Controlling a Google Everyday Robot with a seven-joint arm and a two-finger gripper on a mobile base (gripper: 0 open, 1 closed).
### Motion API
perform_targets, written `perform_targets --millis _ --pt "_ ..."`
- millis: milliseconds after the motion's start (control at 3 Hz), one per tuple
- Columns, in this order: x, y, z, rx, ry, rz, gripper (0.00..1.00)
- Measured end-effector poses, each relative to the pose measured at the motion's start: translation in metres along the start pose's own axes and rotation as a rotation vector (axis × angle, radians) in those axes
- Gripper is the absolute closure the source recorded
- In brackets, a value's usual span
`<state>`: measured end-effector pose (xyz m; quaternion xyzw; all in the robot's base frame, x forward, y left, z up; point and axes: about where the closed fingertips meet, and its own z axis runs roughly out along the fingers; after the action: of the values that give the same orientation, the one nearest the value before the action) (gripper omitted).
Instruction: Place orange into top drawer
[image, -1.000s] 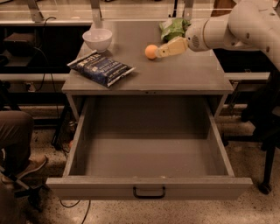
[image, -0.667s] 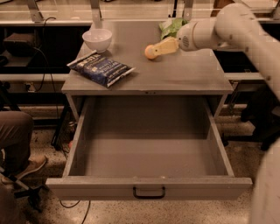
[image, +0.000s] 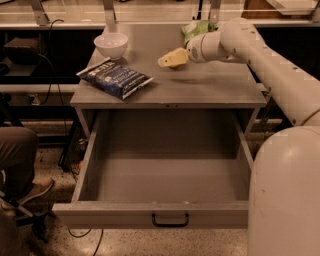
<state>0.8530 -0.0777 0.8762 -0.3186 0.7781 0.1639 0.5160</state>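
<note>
My gripper (image: 171, 59) hangs a little above the grey tabletop (image: 200, 87) at its back middle, with its shadow on the surface below it. It is open over the orange (image: 168, 61), which shows only as a small yellowish-orange patch at the gripper's tip. The top drawer (image: 125, 214) is pulled fully open below the table's front edge. It is wide, shallow, grey and empty, with a small black handle (image: 170, 220) at the centre of its front panel.
A white bowl (image: 110, 45) stands at the back left of the tabletop. A dark blue snack bag (image: 116, 77) lies front left. A green wrinkly bag (image: 197, 29) sits behind the gripper. My arm (image: 280, 85) spans the right side. A person's leg (image: 17, 155) is at the left.
The gripper moved left over the orange, which lay uncovered at its tip a second ago. It now hides most of the fruit and hangs slightly above the table.
</note>
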Motion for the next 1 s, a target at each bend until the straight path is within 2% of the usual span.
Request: perform_targets --millis 333,667,1000 --pt "0.002 0.004 0.012 -0.01 0.003 0.005 0.01" --pt "0.003 0.011 0.023 -0.031 0.001 0.009 0.19" --pt "0.009 0.018 0.029 -0.052 0.009 0.015 0.5"
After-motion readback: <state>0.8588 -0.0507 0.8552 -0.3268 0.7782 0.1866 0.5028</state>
